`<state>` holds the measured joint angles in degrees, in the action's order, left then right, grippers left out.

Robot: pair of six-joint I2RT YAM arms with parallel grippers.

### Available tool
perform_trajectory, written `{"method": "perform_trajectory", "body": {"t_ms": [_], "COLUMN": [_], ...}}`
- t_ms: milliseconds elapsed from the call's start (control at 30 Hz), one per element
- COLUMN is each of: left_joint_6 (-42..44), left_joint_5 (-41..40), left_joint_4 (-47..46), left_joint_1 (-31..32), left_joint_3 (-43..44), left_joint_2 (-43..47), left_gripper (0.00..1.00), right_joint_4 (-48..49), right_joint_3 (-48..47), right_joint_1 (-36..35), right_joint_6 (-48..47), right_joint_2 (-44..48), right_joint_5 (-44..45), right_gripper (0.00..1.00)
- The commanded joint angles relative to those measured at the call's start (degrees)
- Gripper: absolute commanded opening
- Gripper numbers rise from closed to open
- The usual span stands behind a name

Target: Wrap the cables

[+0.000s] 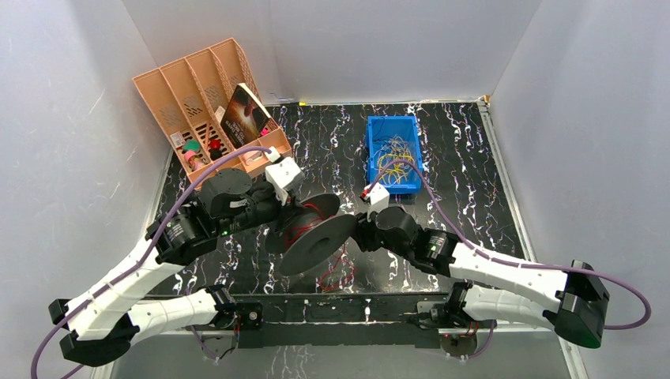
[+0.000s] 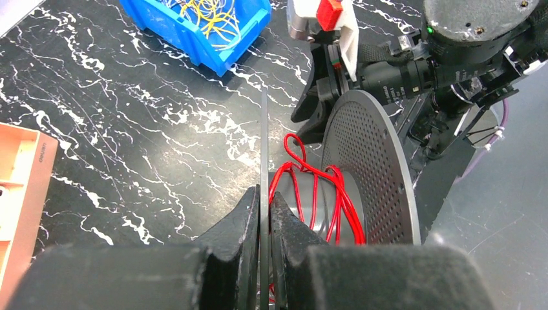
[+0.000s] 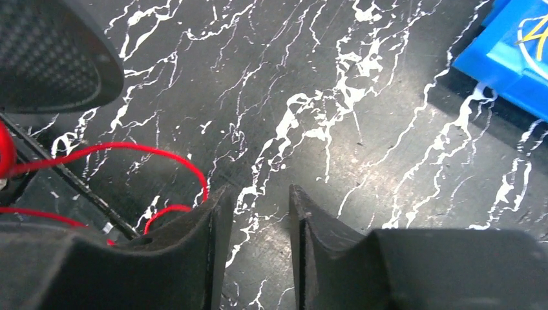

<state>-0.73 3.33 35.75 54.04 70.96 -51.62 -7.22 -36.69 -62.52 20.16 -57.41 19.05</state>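
Left gripper (image 2: 263,210): your fingers are clamped tight on the thin edge of one flange of the black spool (image 2: 369,161), a pad pressed to each face. In the top view it comes in from the spool's 9 o'clock, and the spool is tipped, its broad disc facing roughly 5 o'clock. Right gripper (image 3: 258,213): your fingers stand apart with nothing between them, and bare black marbled table (image 3: 362,129) shows through the gap. It sits at the spool's 3 o'clock, close beside the flange. The red cables (image 2: 316,187) are looped loosely round the grey hub between the two flanges, slack and crossing rather than laid in neat turns. A few strands spill onto the table at the spool's 6 o'clock. One loop arcs just beside your right gripper's left finger; whether it touches, cannot tell. Farther out, at 1 o'clock from the spool, is a blue bin (image 2: 213,55) holding a tangle of thin yellow wires (image 2: 207,16), well apart from the spool. At 11 o'clock, against the far left wall, an orange slotted organiser (image 1: 170,103) has a dark book (image 1: 246,114) leaning in its last slot
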Motion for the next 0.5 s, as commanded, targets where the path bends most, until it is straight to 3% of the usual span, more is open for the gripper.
{"method": "perform_trajectory", "body": {"t_ms": [0, 133, 467], "left_joint_6": [-1.2, -1.0, -1.2], "left_joint_5": [-1.5, -3.8, -5.5], "left_joint_4": [-2.3, -2.3, -4.8], "left_joint_1": [0.2, 0.2, 0.1], "left_joint_3": [3.9, 5.1, 7.0], "left_joint_2": [0.8, 0.1, -1.3], "left_gripper": [0.00, 0.00, 0.00], "right_joint_4": [5.4, 4.9, 8.7], "right_joint_3": [2.7, 4.7, 11.2], "right_joint_1": [0.6, 0.7, 0.9], "right_joint_6": [5.4, 9.8, 18.1], "right_joint_2": [3.0, 5.1, 8.9], "right_joint_5": [-3.4, -3.9, -4.8], "right_gripper": [0.48, 0.53, 0.56]}}
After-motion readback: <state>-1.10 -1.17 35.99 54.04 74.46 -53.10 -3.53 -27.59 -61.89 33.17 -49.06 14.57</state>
